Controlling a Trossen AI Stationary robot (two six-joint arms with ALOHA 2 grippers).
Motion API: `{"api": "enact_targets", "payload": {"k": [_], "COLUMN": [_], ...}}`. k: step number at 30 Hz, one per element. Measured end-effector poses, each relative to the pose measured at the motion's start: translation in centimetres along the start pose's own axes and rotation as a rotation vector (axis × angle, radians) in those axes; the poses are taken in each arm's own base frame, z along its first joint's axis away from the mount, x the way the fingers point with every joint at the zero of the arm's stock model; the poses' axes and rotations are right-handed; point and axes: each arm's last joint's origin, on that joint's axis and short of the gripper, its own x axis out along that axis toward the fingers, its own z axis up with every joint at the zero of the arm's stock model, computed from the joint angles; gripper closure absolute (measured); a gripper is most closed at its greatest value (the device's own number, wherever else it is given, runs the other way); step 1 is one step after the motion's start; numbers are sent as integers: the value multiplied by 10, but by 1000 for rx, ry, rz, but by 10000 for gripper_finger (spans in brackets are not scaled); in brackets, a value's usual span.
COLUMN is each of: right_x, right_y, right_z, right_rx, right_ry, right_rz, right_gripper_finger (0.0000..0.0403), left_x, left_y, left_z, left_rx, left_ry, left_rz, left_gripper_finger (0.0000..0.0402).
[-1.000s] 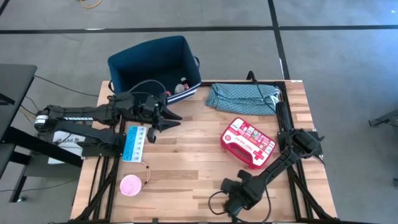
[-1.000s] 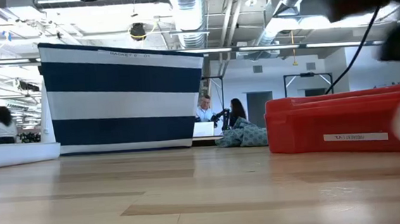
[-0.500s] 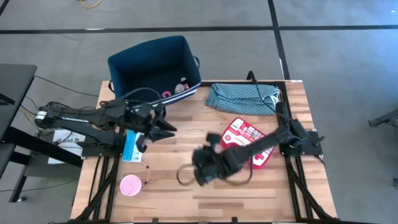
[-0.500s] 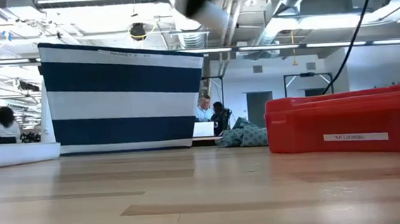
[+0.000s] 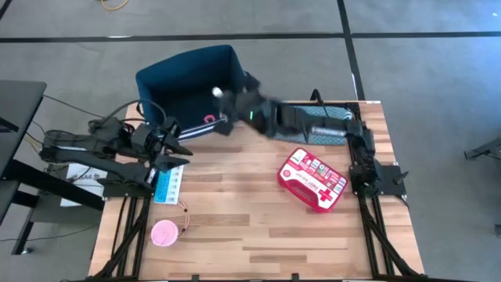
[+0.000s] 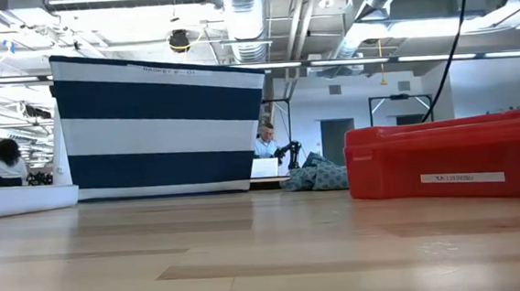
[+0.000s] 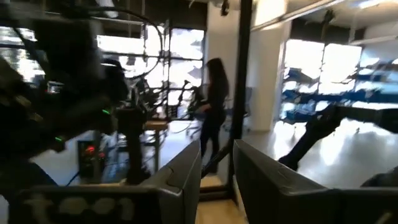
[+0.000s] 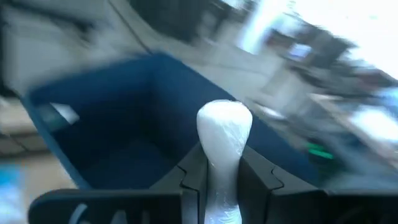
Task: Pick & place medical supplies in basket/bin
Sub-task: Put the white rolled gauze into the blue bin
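Observation:
My right gripper [image 5: 223, 102] reaches over the navy bin's [image 5: 188, 82] near right rim, shut on a white wrapped tube [image 8: 224, 127], which also shows in the high view [image 5: 218, 92]. My left gripper [image 5: 178, 143] hangs open and empty at the table's left, just past the light-blue flat box [image 5: 168, 182]. The red first-aid pouch [image 5: 313, 178] lies flat at the right. The pink round tub [image 5: 164, 233] stands near the front left. A pink tape roll [image 5: 210, 119] lies in the bin. In the low view the bin's striped wall [image 6: 158, 125] and the pouch [image 6: 454, 164] show. My right gripper pinches the white tube's lower part [image 8: 221, 177] between its two fingers. The tube's rounded end [image 8: 224, 121] sticks out past the fingertips. It is lifted clear, above the bin's opening.
A teal patterned cloth [image 5: 329, 117] lies at the far right, partly under my right arm. A thin cord [image 5: 184, 215] lies by the pink tub. The wooden table top [image 5: 243, 211] is bare in the middle. People show in the room beyond.
My right arm has swung fast from the table's near edge across the middle to the far edge, and now reaches over the bin with the white tube. My left gripper has drawn back toward the table's left edge.

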Motion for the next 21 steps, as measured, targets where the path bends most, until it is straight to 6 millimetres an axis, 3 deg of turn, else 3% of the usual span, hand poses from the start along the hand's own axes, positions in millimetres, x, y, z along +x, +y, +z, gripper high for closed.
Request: {"api": "enact_targets", "payload": {"k": [2, 5, 11, 14, 21], "right_x": [26, 63, 118, 129, 134], "right_y": [-15, -28, -20, -13, -10], "right_z": [-10, -34, -88, -96, -103], "right_rx": [94, 137, 29, -12, -140], "right_ry": [-58, -32, 89, 83, 105], "right_rz": [106, 101, 83, 89, 103], "right_gripper_finger": [350, 349, 323, 296, 218], "left_x": [-4, -4, -5, -6, -6], "left_y": [1, 2, 3, 4, 5], "left_z": [-2, -7, -16, -18, -16], "left_rx": [22, 14, -29, -28, -99], "left_ry": [36, 86, 175, 189, 160], "left_rz": [44, 87, 111, 144, 177], "left_gripper_finger": [315, 315, 315, 315, 315]}}
